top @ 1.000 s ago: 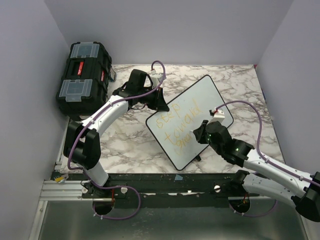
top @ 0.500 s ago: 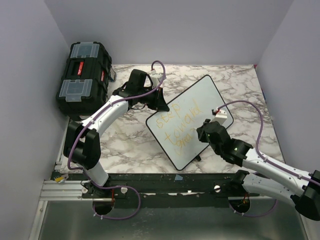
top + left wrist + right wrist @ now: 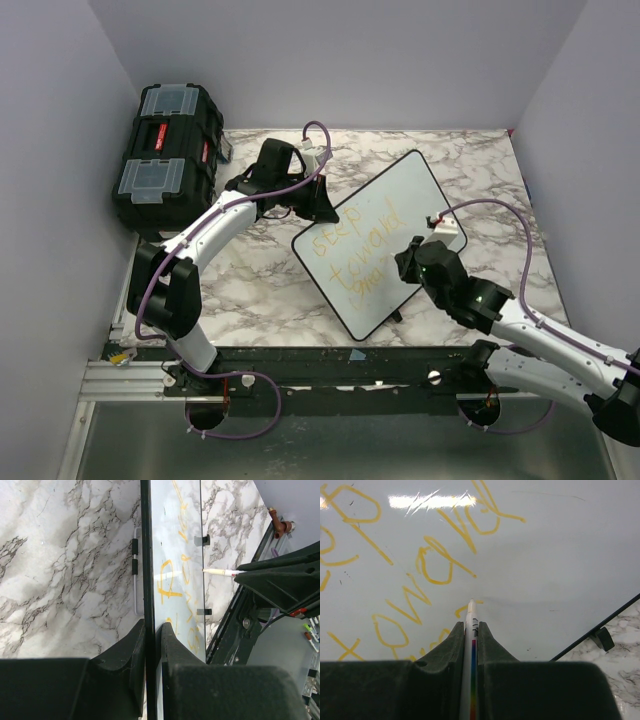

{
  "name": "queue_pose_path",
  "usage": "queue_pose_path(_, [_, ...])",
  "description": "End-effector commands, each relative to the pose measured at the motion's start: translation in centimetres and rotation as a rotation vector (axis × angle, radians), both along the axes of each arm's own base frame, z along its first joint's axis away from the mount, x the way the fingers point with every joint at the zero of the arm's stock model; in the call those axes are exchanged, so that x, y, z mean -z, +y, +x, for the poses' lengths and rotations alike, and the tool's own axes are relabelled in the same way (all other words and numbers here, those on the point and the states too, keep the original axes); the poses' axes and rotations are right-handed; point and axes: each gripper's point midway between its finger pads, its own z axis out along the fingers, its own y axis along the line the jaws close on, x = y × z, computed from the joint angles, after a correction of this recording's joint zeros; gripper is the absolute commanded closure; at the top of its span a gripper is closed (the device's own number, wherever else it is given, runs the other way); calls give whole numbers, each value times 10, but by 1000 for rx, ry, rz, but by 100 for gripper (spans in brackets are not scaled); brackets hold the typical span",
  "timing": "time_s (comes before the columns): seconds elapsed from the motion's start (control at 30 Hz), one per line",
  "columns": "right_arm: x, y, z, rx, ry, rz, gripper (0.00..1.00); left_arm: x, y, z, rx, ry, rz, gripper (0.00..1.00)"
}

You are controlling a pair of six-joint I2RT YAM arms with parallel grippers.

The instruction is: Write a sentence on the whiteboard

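- whiteboard [image 3: 400,205]: white, thin black rim, rounded corners, small black feet; sits diagonally and tilted around the middle of the desk [image 3: 250,285], a bit toward the right edge
- sentence [image 3: 352,250]: yellow-orange handwriting, three lines, faint on the white; first two lines look like "step" and "toward", third line partly behind the right arm, can't read it
- left fingers [image 3: 161,635]: clamped together on the whiteboard's black rim at its far-left edge; left wrist view shows the board edge-on, with a wire stand on its back
- right fingers [image 3: 481,632]: closed tight on a marker [image 3: 471,614], white body with a coloured stripe; its tip is against the board beside a short orange stroke, below "toward"
- desk: white marble pattern with grey veins, black rail along the near edge
- black toolbox [image 3: 165,155] with clear lid compartments and a red latch, at the far-left corner, well apart from the board
- plain pale grey-lilac walls [image 3: 350,60] on the left, far and right sides
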Motion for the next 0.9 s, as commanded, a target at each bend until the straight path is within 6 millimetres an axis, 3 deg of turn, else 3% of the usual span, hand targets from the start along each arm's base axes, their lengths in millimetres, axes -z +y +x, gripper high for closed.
queue_pose_path(0.0, [-11, 13, 1, -51, -9, 35, 99, 14, -2, -13, 72, -62, 55, 100])
queue_pose_path(0.5, [-14, 24, 18, -36, -27, 12, 99, 12, -1, -14, 71, -66, 54, 100])
queue_pose_path(0.87, [-6, 25, 14, -57, -6, 1, 99, 12, -1, -14, 72, -68, 53, 100])
